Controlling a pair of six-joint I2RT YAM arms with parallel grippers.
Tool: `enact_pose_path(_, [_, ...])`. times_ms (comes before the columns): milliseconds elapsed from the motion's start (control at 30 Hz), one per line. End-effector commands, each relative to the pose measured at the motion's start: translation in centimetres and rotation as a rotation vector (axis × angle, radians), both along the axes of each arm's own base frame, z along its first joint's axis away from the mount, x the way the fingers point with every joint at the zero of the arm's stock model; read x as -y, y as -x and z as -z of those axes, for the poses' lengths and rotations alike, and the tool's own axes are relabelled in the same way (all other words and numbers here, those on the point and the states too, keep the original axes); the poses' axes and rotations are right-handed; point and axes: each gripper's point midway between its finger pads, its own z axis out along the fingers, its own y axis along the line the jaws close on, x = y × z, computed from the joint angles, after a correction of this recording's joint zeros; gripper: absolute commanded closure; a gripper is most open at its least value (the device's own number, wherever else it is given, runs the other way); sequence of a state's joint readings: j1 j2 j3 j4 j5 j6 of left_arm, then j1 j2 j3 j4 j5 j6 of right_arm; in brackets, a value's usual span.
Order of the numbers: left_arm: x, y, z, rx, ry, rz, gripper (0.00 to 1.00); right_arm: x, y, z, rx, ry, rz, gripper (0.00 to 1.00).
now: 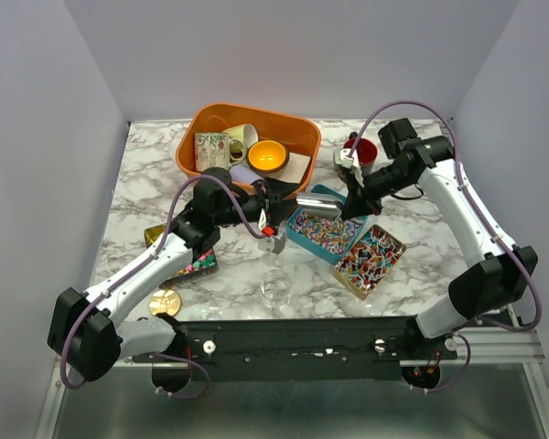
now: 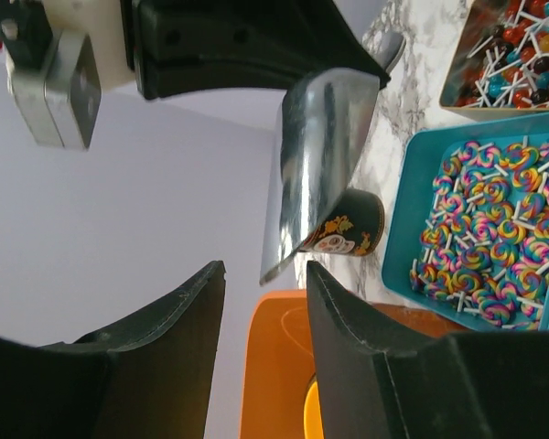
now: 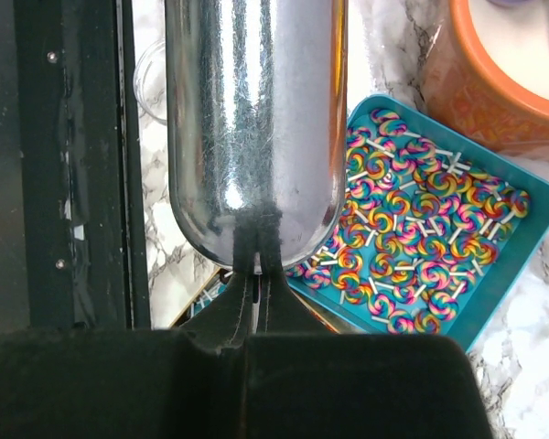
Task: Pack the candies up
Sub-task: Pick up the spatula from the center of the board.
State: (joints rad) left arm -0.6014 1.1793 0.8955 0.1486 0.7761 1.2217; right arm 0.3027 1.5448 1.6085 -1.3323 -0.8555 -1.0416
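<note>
Swirl lollipop candies fill a teal tray (image 1: 304, 240) (image 2: 404, 229) (image 3: 540, 219) at mid table. More candies lie in a gold-rimmed tin (image 1: 371, 261) (image 2: 512, 55) to its right. A third tin (image 1: 197, 262) sits partly under my left arm. My right gripper (image 1: 348, 206) (image 3: 256, 249) is shut on the handle of a metal scoop (image 1: 316, 205) (image 2: 320, 165) (image 3: 252, 128), which hangs over the teal tray's near-left part. My left gripper (image 1: 267, 219) (image 2: 265, 270) is open and empty, just left of the scoop, facing it.
An orange bin (image 1: 302, 137) (image 2: 274, 366) (image 3: 503, 91) at the back holds mugs and a yellow bowl (image 1: 267, 155). A patterned dark mug (image 1: 361, 154) (image 2: 348, 233) stands behind the tray. A clear glass (image 1: 276, 285) (image 3: 151, 78) and a gold disc (image 1: 165, 302) sit near the front.
</note>
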Motion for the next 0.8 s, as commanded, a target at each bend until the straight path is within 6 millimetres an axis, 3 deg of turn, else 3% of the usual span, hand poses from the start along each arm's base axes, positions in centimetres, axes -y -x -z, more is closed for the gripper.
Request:
enact_pose_path(0, [1.3, 0.7, 0.5, 0.050, -0.011, 0.039, 0.49, 0.5, 3.5, 0.6, -0.190, 0.049, -0.023, 0.99])
enact_pose_path(167, [1.8, 0.9, 1.2, 0.052, -0.031, 0.061, 0.52, -0.1, 3.2, 0.6, -0.200, 0.042, -0.035, 0.99])
enact_pose_path(300, [2.0, 0.7, 1.7, 0.056, -0.043, 0.063, 0.62, -0.5, 3.7, 0.5, -0.193, 0.044, -0.059, 0.99])
enact_pose_path(500, [2.2, 0.2, 2.0, 0.082, -0.040, 0.063, 0.64, -0.2, 4.6, 1.1, -0.194, 0.069, -0.073, 0.99])
enact_pose_path(700, [2.4, -0.4, 2.4, 0.065, -0.035, 0.081, 0.75, 0.0, 4.7, 1.2, -0.191, 0.081, -0.072, 0.99])
enact_pose_path(767, [2.4, -0.7, 2.5, 0.054, -0.032, 0.077, 0.85, 0.2, 4.7, 1.6, -0.185, 0.096, -0.075, 0.99])
